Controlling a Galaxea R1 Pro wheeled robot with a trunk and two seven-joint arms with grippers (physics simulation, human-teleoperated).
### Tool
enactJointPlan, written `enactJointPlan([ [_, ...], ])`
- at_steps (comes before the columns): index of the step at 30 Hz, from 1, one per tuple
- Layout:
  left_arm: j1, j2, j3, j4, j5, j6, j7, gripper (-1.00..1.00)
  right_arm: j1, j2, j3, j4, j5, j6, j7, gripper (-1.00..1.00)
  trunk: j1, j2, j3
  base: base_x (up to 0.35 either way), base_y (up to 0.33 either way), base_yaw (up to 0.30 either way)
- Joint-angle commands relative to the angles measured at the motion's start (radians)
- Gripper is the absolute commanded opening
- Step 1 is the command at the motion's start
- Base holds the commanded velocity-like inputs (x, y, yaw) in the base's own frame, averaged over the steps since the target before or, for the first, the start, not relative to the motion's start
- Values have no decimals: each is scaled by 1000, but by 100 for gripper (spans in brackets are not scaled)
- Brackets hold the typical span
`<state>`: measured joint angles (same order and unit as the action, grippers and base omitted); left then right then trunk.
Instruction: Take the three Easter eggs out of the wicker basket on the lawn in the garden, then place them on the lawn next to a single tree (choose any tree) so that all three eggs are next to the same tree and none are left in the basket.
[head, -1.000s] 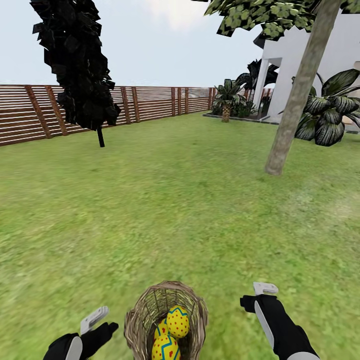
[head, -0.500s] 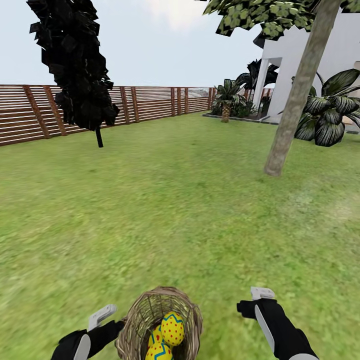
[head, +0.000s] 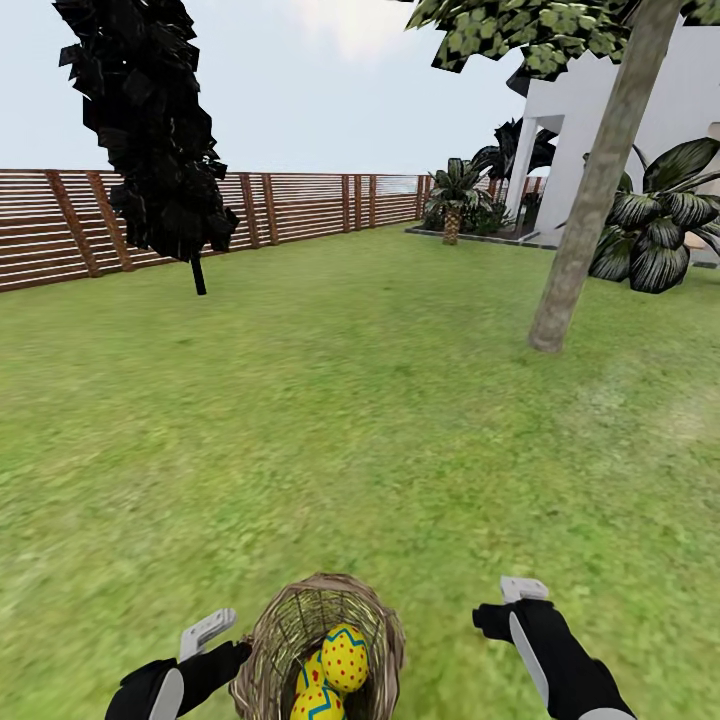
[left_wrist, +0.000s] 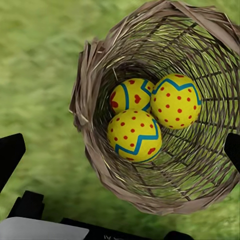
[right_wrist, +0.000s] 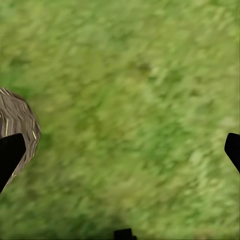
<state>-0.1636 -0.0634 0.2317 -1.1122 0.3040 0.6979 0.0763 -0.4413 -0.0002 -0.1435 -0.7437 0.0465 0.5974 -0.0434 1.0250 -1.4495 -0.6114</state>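
Bright, even daylight with hardly any shadows; the lawn renders soft and blurry up close.

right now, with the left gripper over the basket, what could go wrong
The three Easter eggs lie packed touching one another deep in the wicker basket, so the left gripper, open wide, may nudge two while closing on one. Its fingers could also catch the rim and tip the basket on the lawn. The tree stands well away, so a weakly held egg might drop on the way.

eggs: yellow, red dots, blue zigzags | basket: brown weave | lawn: patchy green
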Motion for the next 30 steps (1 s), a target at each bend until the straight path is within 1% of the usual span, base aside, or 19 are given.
enactJointPlan([
  [1, -1, -1, 2, -1, 11, 5, 8, 100, 0, 0, -1, 0, 5, 5, 0, 100, 0, -1, -1, 0, 0, 0],
  [12, -1, 0, 3, -3, 10, 3, 7, 100, 0, 1, -1, 1, 4, 4, 0, 100, 0, -1, -1, 0, 0, 0],
  [14, -1, 0, 3, -3, 10, 0, 7, 100, 0, 1, -1, 1, 4, 4, 0, 100, 8, -15, -7, 0, 0, 0],
  [17, -1, 1, 7, -10, 12, -7, 5, 100, 0, 3, -1, 1, 5, -11, 0, 100, 8, -15, -7, 0, 0, 0],
  [18, -1, 2, 8, -14, 12, -7, 5, 100, 0, 3, -1, 0, 5, -13, 0, 100, 11, -22, -10, 0, 0, 0],
  [21, -4, 20, 8, -25, 12, -6, 6, 100, 0, 3, 0, 0, 6, -15, 0, 100, 23, -43, -20, 0, 0, 0],
  [23, -6, 26, 8, -29, 12, -6, 6, 100, 0, 3, -1, -1, 6, -16, 0, 100, 31, -57, -26, 0, 0, 0],
  [24, -7, 29, 8, -33, 12, -6, 6, 100, 0, 3, -1, -1, 7, -16, 0, 100, 31, -57, -26, 0, 0, 0],
  [28, -11, 34, 9, -62, 12, -7, 6, 100, 0, 4, 0, -2, 7, -16, 0, 100, 31, -57, -26, 0, 0, 0],
  [30, -19, 35, 8, -93, 12, -5, 6, 100, 0, 4, -1, -2, 7, -16, 0, 100, 38, -71, -32, 0, 0, 0],
])
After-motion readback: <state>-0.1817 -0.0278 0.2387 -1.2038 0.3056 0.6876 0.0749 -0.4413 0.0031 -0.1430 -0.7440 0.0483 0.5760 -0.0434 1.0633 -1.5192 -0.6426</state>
